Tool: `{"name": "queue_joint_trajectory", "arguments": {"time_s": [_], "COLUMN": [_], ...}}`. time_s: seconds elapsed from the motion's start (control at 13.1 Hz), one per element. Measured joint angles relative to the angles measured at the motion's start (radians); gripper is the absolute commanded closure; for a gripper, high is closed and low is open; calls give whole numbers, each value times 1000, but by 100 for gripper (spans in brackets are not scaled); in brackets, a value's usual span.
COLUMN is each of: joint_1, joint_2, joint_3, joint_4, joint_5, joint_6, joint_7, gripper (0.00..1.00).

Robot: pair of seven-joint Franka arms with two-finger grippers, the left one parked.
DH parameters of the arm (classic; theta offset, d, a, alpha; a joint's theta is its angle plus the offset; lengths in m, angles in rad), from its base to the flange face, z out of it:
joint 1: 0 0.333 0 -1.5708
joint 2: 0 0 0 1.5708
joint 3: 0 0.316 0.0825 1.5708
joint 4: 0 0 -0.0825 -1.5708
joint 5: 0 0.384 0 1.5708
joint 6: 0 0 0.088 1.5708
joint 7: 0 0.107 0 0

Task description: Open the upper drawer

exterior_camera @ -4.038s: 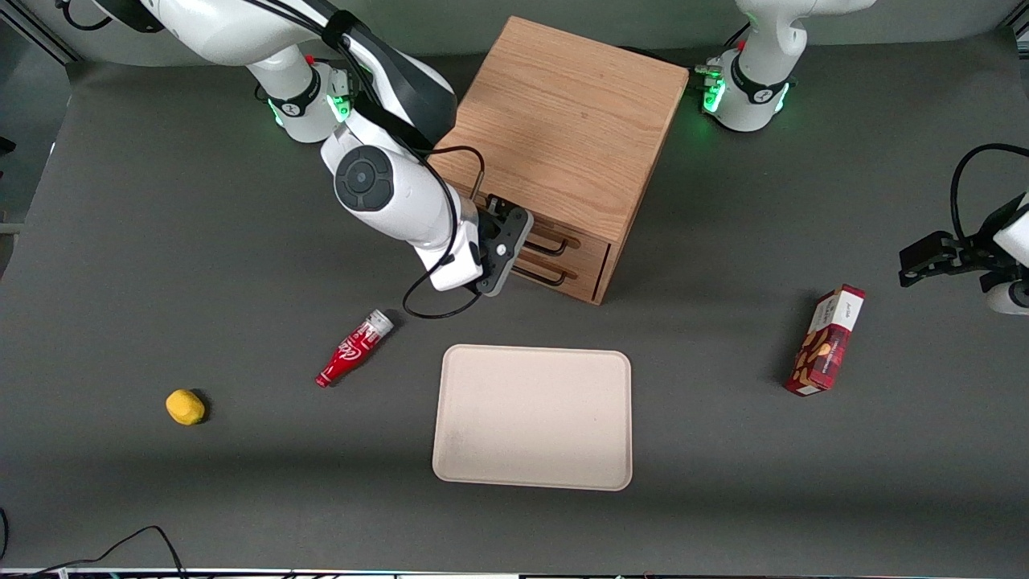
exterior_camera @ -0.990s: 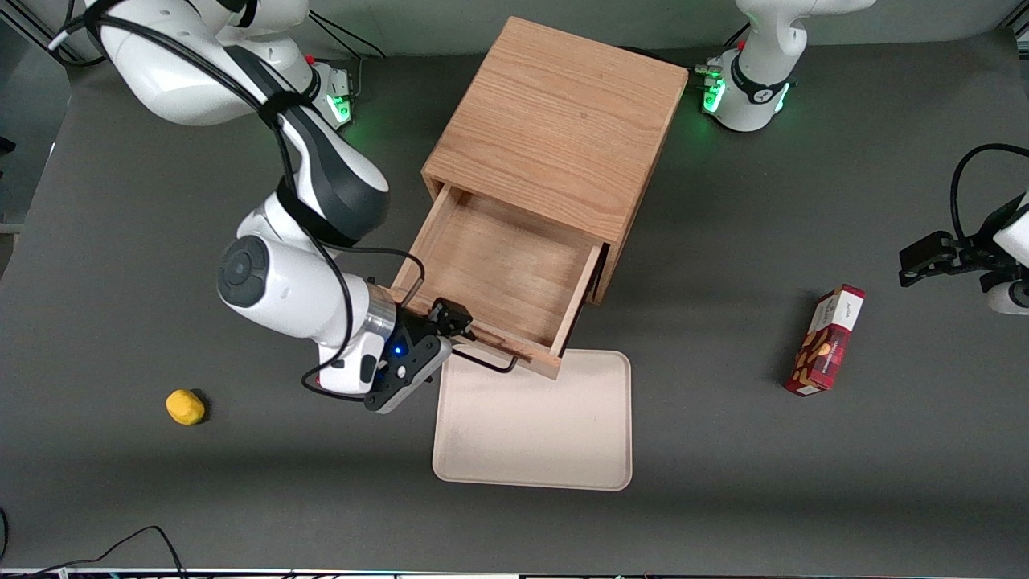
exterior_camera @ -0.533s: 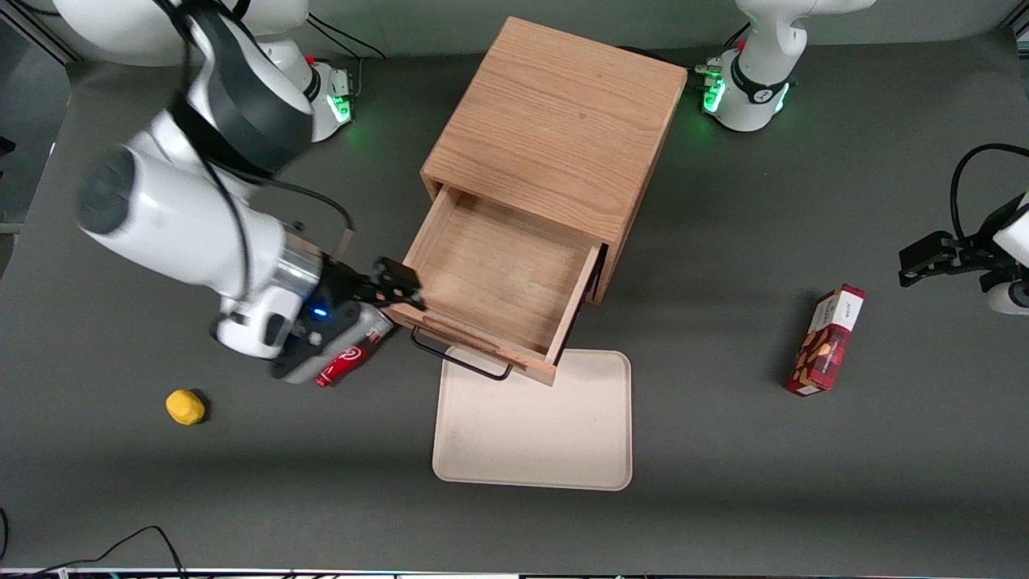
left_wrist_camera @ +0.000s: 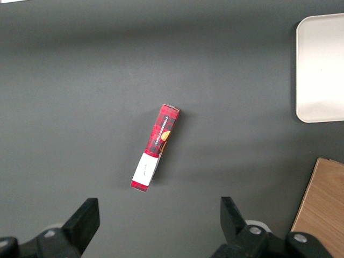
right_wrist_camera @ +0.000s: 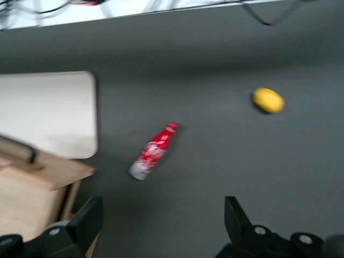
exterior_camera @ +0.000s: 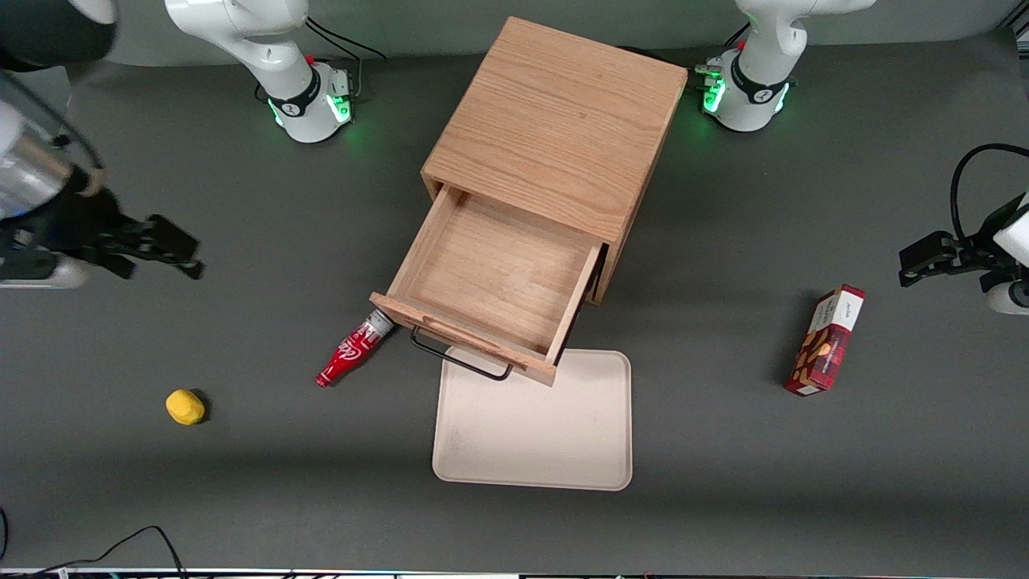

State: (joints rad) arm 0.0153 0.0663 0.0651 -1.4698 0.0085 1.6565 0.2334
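The upper drawer (exterior_camera: 490,281) of the oak cabinet (exterior_camera: 555,121) stands pulled far out, its shallow wooden tray bare inside. Its black wire handle (exterior_camera: 458,358) hangs over the edge of the beige tray. The drawer's front corner also shows in the right wrist view (right_wrist_camera: 48,174). The lower drawer is hidden under it. My right gripper (exterior_camera: 173,249) is open and empty, high above the table at the working arm's end, well away from the drawer. Its two dark fingers (right_wrist_camera: 88,217) stand wide apart with bare table between them.
A red bottle (exterior_camera: 354,350) lies beside the drawer's front corner and shows in the right wrist view (right_wrist_camera: 153,153). A yellow lump (exterior_camera: 185,406) lies nearer the front camera. A beige tray (exterior_camera: 534,434) lies in front of the drawer. A red carton (exterior_camera: 828,342) lies toward the parked arm's end.
My gripper pulled the upper drawer out by its handle, then let go and swung away toward the working arm's end of the table. The drawer stays open.
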Motion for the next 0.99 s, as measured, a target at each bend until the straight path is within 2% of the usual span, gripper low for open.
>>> {"name": "queue_joint_trajectory", "arguments": {"time_s": [0.15,0.46,0.61,0.76,0.99], "joint_1": [-3,-3,-3,-7,-5], "joint_2": [-46,-144,-183,-200,-200], "joint_3": [-58,-99,-124,-140,-139], "joint_4": [-63,-218,-280,-299,-298], "joint_5": [0,-1,-1,-1,-1], "joint_6": [51,149,170,171,171], "joint_7": [2,-14,-76,-159,-192], "gripper": [0,0,0,0,0]}}
